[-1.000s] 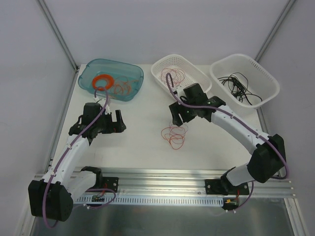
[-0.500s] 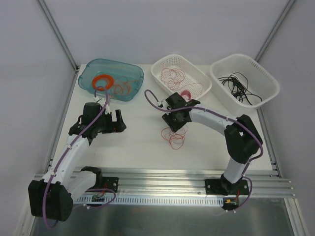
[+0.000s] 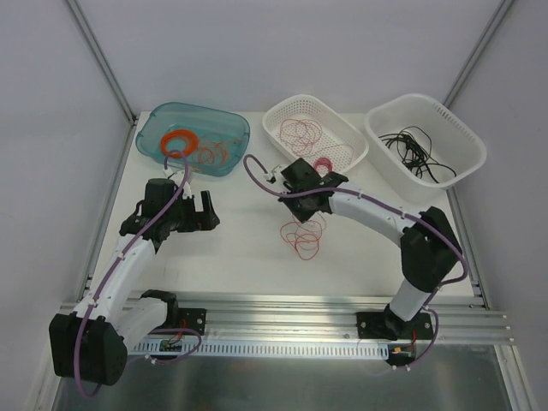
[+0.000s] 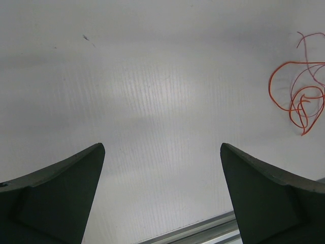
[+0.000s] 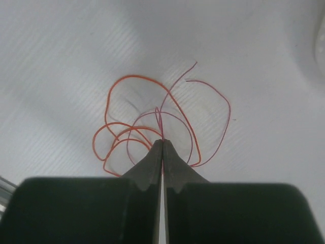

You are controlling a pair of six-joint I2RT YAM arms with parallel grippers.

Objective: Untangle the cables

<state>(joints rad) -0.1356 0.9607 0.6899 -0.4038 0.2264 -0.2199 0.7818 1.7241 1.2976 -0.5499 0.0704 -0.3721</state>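
Note:
A loose tangle of thin cables (image 3: 301, 237) lies on the white table, mid-front. In the right wrist view an orange cable (image 5: 133, 77) and a pinkish-purple cable (image 5: 224, 103) loop across each other. My right gripper (image 5: 162, 141) is shut, and its tips pinch a pinkish-purple strand where the loops cross. From above, the right gripper (image 3: 306, 214) sits at the tangle's far edge. My left gripper (image 3: 205, 211) stands open over bare table at the left, with nothing between its fingers (image 4: 76, 168). It sees the cables (image 4: 299, 96) at the far right of its view.
A teal tray (image 3: 241, 126) at the back left holds a thick orange ring (image 3: 180, 139) and orange wires. A white basket (image 3: 269, 130) holds red wires and a pink spool (image 3: 324, 163). Another white basket (image 3: 467, 133) at the right holds black wires (image 3: 417, 150). An aluminium rail runs along the near edge.
My right arm moved a little lower over the tangle on the table, and its jaws closed on a strand. The left arm has stayed still.

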